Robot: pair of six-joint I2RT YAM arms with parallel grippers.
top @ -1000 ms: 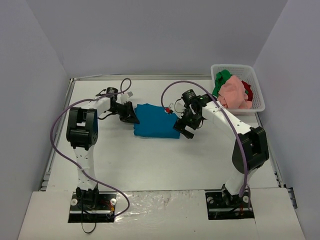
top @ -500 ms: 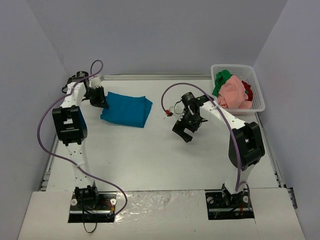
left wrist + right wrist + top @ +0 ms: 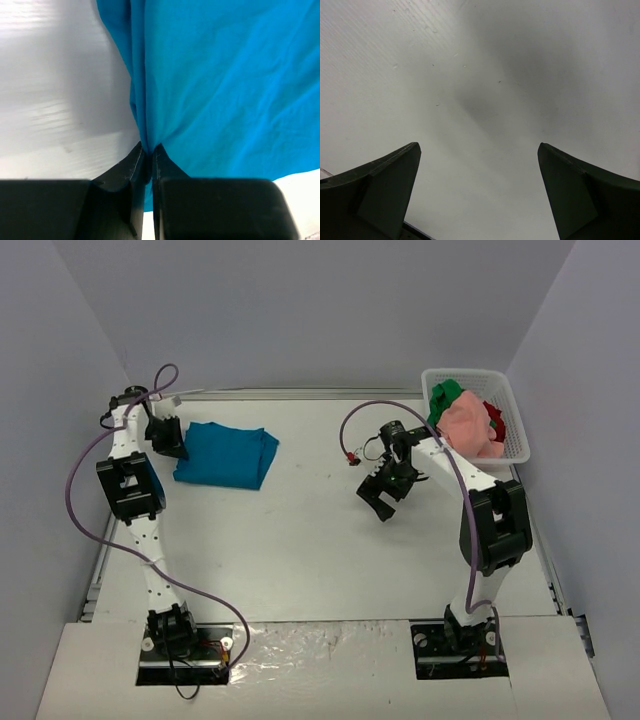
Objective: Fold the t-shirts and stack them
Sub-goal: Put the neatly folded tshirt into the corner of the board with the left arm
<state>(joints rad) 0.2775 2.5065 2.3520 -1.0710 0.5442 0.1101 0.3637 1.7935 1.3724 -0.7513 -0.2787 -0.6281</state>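
One teal-blue t-shirt (image 3: pixel 228 454) is seen folded flat at the far left of the tabletop (image 3: pixel 300 550), its long axis running left to right with the right end angled slightly toward the arm bases. Its left edge is gathered into a narrow pleat (image 3: pixel 145 115), and the left jaws are pressed together on that pleat, with no gap visible between them. The right jaws are spread wide over bare tabletop near the middle, and nothing is held between them. Three more shirts, one pink (image 3: pixel 470 425), one green (image 3: pixel 444 400) and one red (image 3: pixel 494 418), are heaped in the single white basket (image 3: pixel 517 418) at the far right corner.
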